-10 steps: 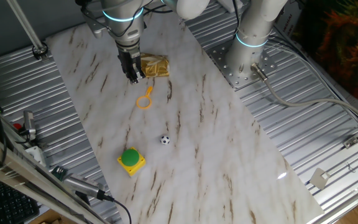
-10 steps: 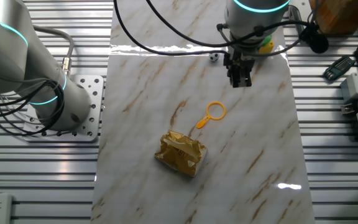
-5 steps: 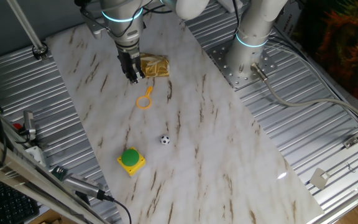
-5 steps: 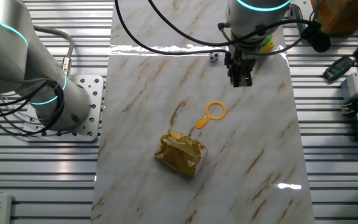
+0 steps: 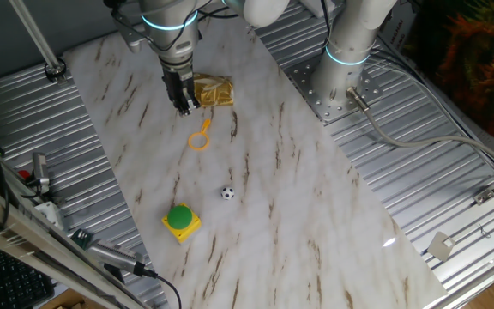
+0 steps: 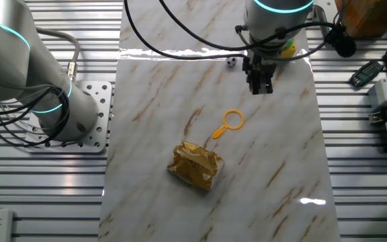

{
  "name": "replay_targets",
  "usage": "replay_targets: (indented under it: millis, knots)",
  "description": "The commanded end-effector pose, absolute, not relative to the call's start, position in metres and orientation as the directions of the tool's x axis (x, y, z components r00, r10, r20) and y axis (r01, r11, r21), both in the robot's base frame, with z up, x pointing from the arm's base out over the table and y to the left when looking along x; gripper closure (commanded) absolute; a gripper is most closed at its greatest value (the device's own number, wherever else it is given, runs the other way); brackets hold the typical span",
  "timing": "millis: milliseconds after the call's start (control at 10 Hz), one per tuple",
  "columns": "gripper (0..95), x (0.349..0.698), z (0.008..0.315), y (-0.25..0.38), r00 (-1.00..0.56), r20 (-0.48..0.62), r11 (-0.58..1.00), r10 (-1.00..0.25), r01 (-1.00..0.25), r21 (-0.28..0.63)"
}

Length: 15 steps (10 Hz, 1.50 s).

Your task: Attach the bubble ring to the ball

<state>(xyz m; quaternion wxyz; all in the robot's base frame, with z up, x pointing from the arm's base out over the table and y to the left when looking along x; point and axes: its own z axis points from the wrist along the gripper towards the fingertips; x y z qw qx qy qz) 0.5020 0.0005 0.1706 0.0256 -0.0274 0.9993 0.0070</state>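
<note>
Nearby, the wrapper [image 5: 213, 91] flanks the tool [image 5: 184, 106], not in its grip, above the bubble ring [image 5: 200, 137].

The table [image 5: 264, 180] is white marble-patterned with thin brown veins; around it lie silver ribbed metal panels [image 5: 418, 184]; the ring [image 5: 199, 137] is orange-yellow all over, loop and handle alike; the ball [image 5: 227, 193] is black and white in a soccer pattern; the button [image 5: 179, 215] is green on a yellow square base [image 5: 183, 227]; the wrapper [image 6: 195, 165] is crumpled golden-yellow with shiny creases; the claw [image 5: 184, 103] is black, with small white marks near its tips; the arm [image 5: 171, 26] above it is grey-white with a glowing cyan band; a second white arm [image 5: 350, 39] carries the same cyan band.
</note>
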Motion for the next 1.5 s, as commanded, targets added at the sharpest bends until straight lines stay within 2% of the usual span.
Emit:
replay_targets:
  millis: [100,500,800,1000,1300,1500]
  knots:
    - [95.0,0.501,0.17,0.001,-0.998,-0.048,0.999,-0.051,-0.052,0.015]
    - [95.0,0.501,0.17,0.001,-0.995,-0.045,0.996,-0.092,-0.092,0.003]
    - [95.0,0.5,0.167,-0.001,-0.979,-0.007,0.979,-0.204,-0.203,-0.032]
    - [95.0,0.473,0.139,-0.015,-0.957,-0.01,0.956,-0.291,-0.291,-0.043]
    - [95.0,0.444,0.126,-0.023,-0.884,0.04,0.88,-0.465,-0.467,-0.09]
    - [95.0,0.434,0.117,-0.025,-0.822,0.061,0.819,-0.566,-0.569,-0.078]
